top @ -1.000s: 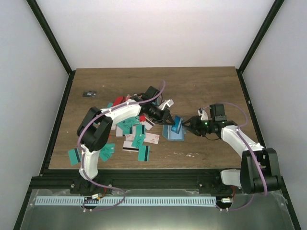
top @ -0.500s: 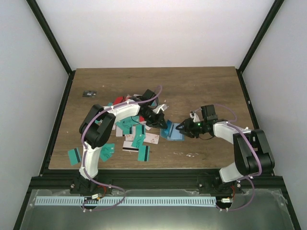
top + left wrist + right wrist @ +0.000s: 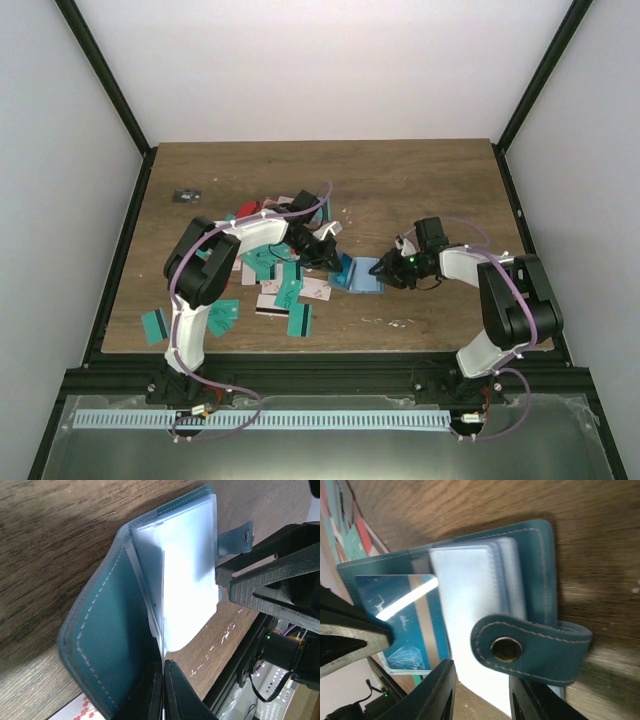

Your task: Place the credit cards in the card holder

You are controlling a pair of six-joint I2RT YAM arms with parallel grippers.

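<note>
Open teal card holder (image 3: 540, 570), clear pockets (image 3: 470, 605), snap strap (image 3: 540, 647)

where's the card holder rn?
Top view: card holder lies open mid-table, between the left end effector and right end effector, just right of the loose cards.

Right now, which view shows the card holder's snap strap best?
Right wrist: the snap strap fills the foreground, stud and stitching clear. Left wrist shows it small, at the card holder's far edge. Top external: too small to make out.
</note>
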